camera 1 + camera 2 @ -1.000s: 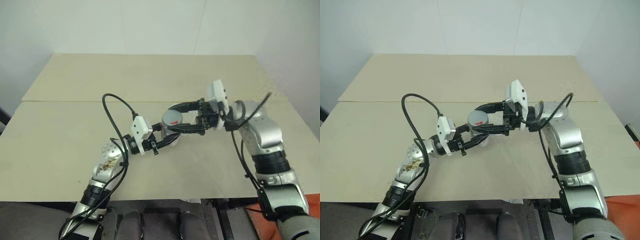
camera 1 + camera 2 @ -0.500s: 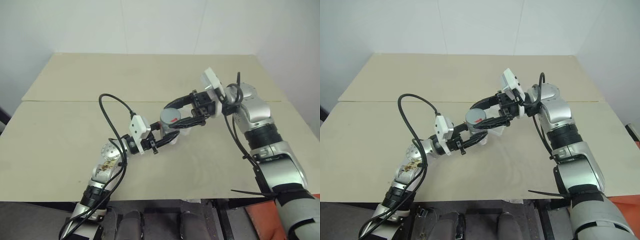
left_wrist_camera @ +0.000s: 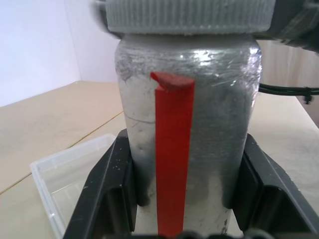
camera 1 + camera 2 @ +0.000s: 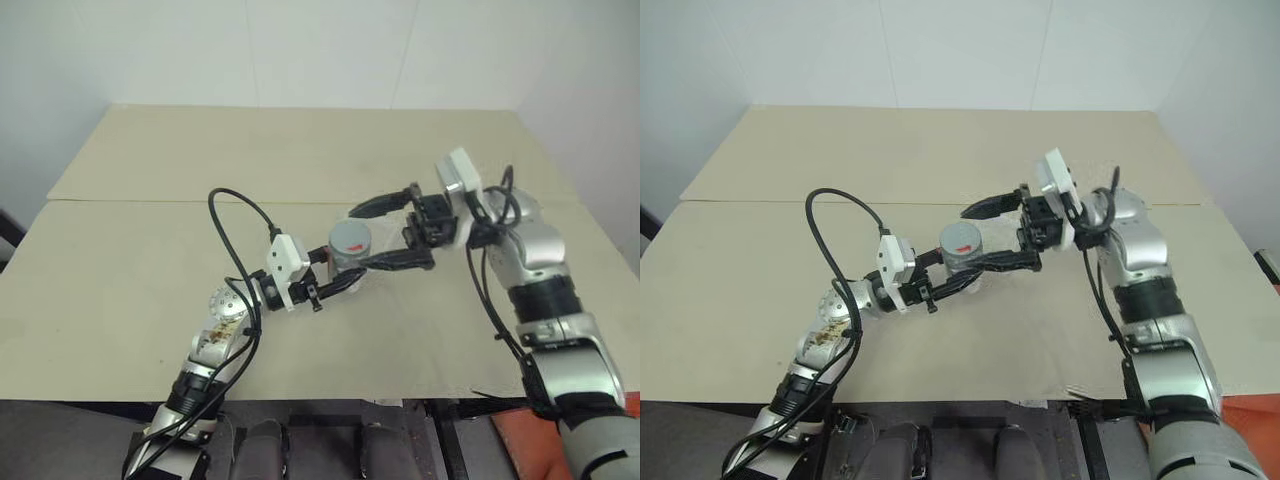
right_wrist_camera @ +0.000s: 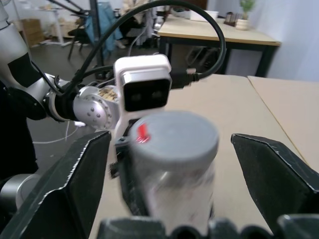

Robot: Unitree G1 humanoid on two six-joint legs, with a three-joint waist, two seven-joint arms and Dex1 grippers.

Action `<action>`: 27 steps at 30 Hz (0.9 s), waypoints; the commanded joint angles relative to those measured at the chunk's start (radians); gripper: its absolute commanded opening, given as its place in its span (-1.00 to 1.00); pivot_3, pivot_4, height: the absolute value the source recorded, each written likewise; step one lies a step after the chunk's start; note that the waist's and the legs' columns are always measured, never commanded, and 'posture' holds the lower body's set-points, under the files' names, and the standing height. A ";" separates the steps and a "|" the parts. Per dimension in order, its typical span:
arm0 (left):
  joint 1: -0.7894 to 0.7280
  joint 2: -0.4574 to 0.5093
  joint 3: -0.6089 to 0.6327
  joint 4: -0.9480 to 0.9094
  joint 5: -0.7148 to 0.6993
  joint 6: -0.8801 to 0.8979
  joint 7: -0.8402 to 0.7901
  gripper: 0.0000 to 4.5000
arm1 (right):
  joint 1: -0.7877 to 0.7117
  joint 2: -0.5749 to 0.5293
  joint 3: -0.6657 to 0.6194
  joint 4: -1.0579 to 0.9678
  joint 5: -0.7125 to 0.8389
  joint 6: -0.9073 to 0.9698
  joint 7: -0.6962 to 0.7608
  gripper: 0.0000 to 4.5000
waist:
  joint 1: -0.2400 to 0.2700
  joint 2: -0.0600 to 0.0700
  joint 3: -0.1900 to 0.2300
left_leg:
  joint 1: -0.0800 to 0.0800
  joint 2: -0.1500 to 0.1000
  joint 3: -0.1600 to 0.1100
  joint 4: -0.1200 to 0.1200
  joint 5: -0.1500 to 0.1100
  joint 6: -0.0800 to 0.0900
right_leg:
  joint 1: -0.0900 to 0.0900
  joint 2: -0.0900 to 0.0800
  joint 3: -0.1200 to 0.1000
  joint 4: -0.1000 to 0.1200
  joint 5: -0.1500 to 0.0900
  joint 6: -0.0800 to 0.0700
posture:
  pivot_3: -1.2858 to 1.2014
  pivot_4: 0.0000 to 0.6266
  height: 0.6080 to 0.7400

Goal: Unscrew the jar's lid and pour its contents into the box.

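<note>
Above the middle of the beige tabletop point(image 4: 150, 290), the left gripper point(image 4: 345, 277) holds the small upright cylindrical jar point(image 4: 349, 252) with cloudy clear sides and a red strip down its front, its two black fingers point(image 3: 107, 194) clamped on the jar's lower body, one on each side. The round ribbed grey screw lid point(image 3: 189, 16) sits on top of the jar. The right gripper point(image 4: 380, 232) reaches in from the robot's right at lid height with its black fingers point(image 5: 75, 174) spread wide, one on each side of the lid and not touching it. The shallow clear plastic box point(image 3: 70, 181) with rounded corners rests on the table just behind and below the jar. The jar's contents cannot be made out through its cloudy wall.
</note>
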 commanded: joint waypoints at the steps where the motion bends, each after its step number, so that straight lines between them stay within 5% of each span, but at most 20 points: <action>1: -0.018 -0.013 0.003 0.001 0.019 -0.038 0.018 -0.10 | 0.069 0.007 -0.091 -0.204 -0.006 0.022 -0.200 0.99 | -0.001 0.000 0.000 | 0.000 0.000 0.000 0.000 0.000 0.000 | 0.000 0.000 0.000 0.000 0.000 0.000 | 0.03 -0.52 1.00; 5: -0.016 -0.028 -0.003 0.010 0.031 -0.046 0.034 -0.10 | 0.170 0.071 -0.141 -0.436 -0.060 0.119 -0.553 0.99 | -0.001 0.000 0.000 | 0.000 0.000 0.000 0.000 0.000 0.000 | -0.001 0.000 0.000 0.001 0.000 0.000 | 0.03 -0.52 1.00; 13: -0.048 -0.073 0.009 0.069 0.112 -0.090 0.147 -0.10 | 0.302 0.166 -0.070 -0.844 -0.204 0.342 -1.001 0.99 | 0.008 0.000 0.000 | -0.001 -0.001 0.000 0.001 0.000 0.000 | -0.001 0.000 0.000 0.000 0.000 0.000 | 0.03 -0.52 1.00; 21: -0.068 -0.097 0.007 0.092 0.137 -0.111 0.198 -0.10 | 0.386 0.246 0.093 -0.962 -0.378 0.433 -1.222 0.99 | 0.007 0.000 0.000 | -0.002 -0.001 0.000 0.001 0.000 0.000 | -0.001 0.001 0.000 -0.001 0.000 0.000 | 0.03 -0.52 1.00; 27: -0.063 -0.102 0.003 0.083 0.137 -0.107 0.201 -0.10 | 0.389 0.358 0.101 -0.922 -0.441 0.432 -1.330 0.99 | 0.005 0.000 0.000 | -0.002 -0.001 0.000 0.001 0.000 0.000 | -0.001 0.001 0.000 0.000 0.000 0.000 | 0.03 -0.52 1.00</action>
